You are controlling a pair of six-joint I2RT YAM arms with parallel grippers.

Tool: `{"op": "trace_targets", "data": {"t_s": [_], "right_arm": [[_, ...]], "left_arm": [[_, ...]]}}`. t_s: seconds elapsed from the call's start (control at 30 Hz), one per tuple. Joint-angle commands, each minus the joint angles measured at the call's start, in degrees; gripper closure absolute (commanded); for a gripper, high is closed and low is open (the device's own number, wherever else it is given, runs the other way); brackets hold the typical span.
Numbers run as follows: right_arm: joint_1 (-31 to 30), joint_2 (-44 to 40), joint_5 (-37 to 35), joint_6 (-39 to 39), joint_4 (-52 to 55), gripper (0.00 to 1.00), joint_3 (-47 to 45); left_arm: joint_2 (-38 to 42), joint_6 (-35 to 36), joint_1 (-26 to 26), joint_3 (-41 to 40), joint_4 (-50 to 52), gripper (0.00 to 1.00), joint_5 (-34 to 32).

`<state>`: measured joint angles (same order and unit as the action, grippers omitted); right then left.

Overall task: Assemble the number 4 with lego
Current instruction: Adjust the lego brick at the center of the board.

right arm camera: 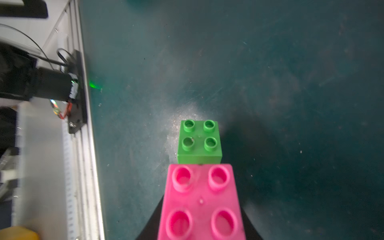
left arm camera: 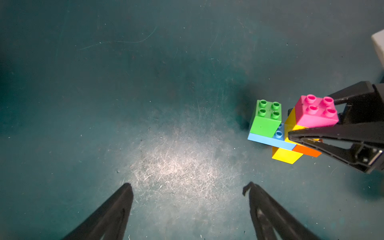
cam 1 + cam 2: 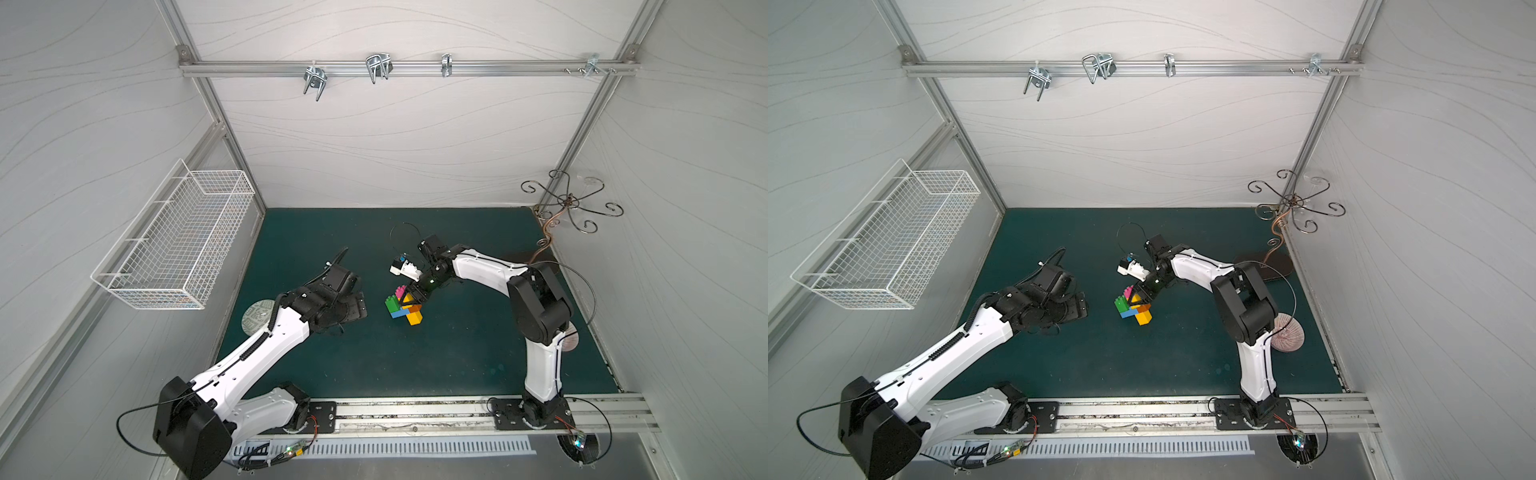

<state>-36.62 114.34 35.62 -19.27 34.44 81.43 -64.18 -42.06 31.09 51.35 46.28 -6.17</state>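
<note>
Number 4 (image 3: 405, 305): the built lego figure, near the middle of the dark green mat (image 3: 415, 365). A pink brick (image 1: 201, 201) tops a yellow one, a blue bar (image 2: 268, 141) carries a green brick (image 1: 199, 141), and orange and a second yellow sit at the foot.
Right gripper (image 3: 415, 294): closed on the figure's column, with a finger on either side of the yellow brick just under the pink.
Left gripper (image 2: 188, 186): wide open and empty, hovering over bare mat beside the figure.
Risk: the hold is high and narrow, so a pull or twist could pop the top bricks off the blue bar or tip the whole figure.
Around: a wire basket (image 3: 174, 245) on the left wall, a curly metal stand (image 3: 569, 203) in the far right corner, and a patterned ball (image 3: 257, 316) by the left arm.
In the way: nothing lies between either gripper and the figure.
</note>
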Motion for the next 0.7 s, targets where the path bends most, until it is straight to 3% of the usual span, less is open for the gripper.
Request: {"op": "trace_targets", "data": {"t_s": [0.0, 0.1, 0.27, 0.53, 0.67], "right_arm": [[2.5, 2.7, 1.7, 4.6, 6.1, 0.68, 1.5], [5.9, 3.9, 5.5, 8.4, 6.0, 0.68, 1.0], [6.8, 3.7, 5.6, 13.3, 3.8, 0.66, -3.2], [7.1, 4.4, 4.2, 16.4, 1.9, 0.51, -5.6], [7.2, 2.9, 0.0, 15.9, 4.2, 0.42, -4.6]], "left_arm": [[0.2, 0.4, -0.3, 0.9, -1.8, 0.11, 0.5], [0.2, 0.7, -0.3, 1.7, -1.7, 0.1, 0.4], [0.7, 1.0, -0.4, 3.0, -0.7, 0.1, -0.6], [0.8, 1.6, -0.7, 3.5, -0.3, 0.09, -0.9], [1.3, 1.8, -0.8, 4.3, 0.4, 0.09, -1.6]]}}
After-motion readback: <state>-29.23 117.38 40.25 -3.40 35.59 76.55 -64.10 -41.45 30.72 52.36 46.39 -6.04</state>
